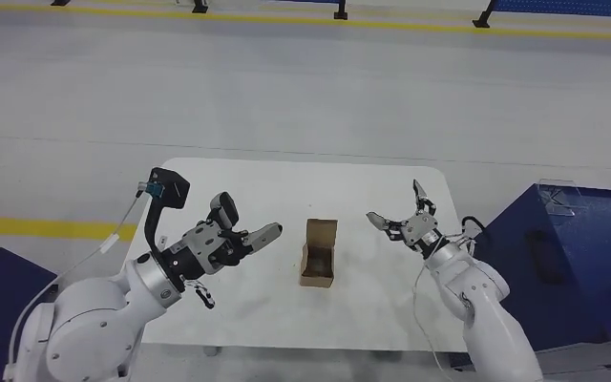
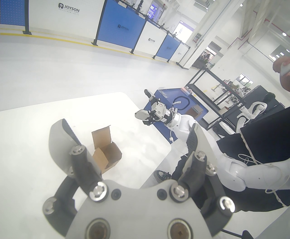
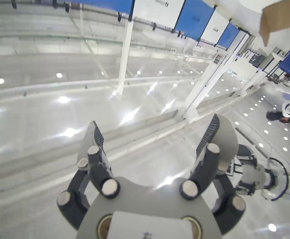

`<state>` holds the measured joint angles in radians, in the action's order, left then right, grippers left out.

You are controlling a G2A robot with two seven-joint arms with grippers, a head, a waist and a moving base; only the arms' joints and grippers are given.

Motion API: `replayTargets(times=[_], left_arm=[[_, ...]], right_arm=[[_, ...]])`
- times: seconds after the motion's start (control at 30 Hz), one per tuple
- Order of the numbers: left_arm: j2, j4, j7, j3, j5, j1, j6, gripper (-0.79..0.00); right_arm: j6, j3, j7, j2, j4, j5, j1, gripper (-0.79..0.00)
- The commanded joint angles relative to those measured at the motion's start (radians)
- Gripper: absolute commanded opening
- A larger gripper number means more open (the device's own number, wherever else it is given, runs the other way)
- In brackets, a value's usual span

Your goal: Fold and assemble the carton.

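The carton (image 1: 319, 253) is sitting on the table (image 1: 239, 181), near the middle of the table's width, with its mouth open and one flap sticking out. It is lying between the two grippers and touching neither.

The left gripper (image 1: 248, 220) is hanging high above the table beside the carton, its jaws spread wide and holding nothing. The nearer fingertip is pointing at the carton's flap side, well above it and apart. In the left wrist view the carton (image 2: 105, 149) is showing beyond the left gripper (image 2: 130, 135), off toward one finger rather than in the gap between the jaws.

The right gripper (image 1: 399, 208) is hovering on the carton's other side, farther off than the left, jaws also gaping wide and empty. In its own wrist view the right gripper (image 3: 155, 133) is facing away from the carton (image 3: 271, 20), which is peeking in at a corner, well outside the jaws.
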<state>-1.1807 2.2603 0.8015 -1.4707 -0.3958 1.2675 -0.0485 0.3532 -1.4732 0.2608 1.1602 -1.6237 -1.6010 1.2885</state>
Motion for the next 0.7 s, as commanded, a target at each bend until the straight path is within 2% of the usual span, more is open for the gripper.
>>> replayTargets(times=[0.0, 0.07, 0.2, 0.27, 0.33, 0.67], left_arm=[[0.000, 0.000, 0.000, 0.000, 0.000, 0.000, 0.000, 0.000], [0.000, 0.000, 0.000, 0.000, 0.000, 0.000, 0.000, 0.000], [0.000, 0.000, 0.000, 0.000, 0.000, 0.000, 0.000, 0.000], [0.000, 0.000, 0.000, 0.000, 0.000, 0.000, 0.000, 0.000], [0.000, 0.000, 0.000, 0.000, 0.000, 0.000, 0.000, 0.000], [0.000, 0.000, 0.000, 0.000, 0.000, 0.000, 0.000, 0.000]], right_arm=[[-0.048, -0.004, 0.191, -0.007, 0.045, 0.176, -0.014, 0.000], [-0.119, -0.006, 0.313, -0.012, 0.101, 0.302, -0.025, 0.000], [-0.187, -0.012, 0.459, -0.015, 0.179, 0.380, -0.053, 0.000], [-0.202, -0.018, 0.517, -0.016, 0.212, 0.393, -0.066, 0.000], [-0.179, -0.018, 0.600, -0.014, 0.242, 0.343, -0.078, 0.000], [-0.174, -0.021, 0.613, -0.014, 0.253, 0.326, -0.082, 0.000]])
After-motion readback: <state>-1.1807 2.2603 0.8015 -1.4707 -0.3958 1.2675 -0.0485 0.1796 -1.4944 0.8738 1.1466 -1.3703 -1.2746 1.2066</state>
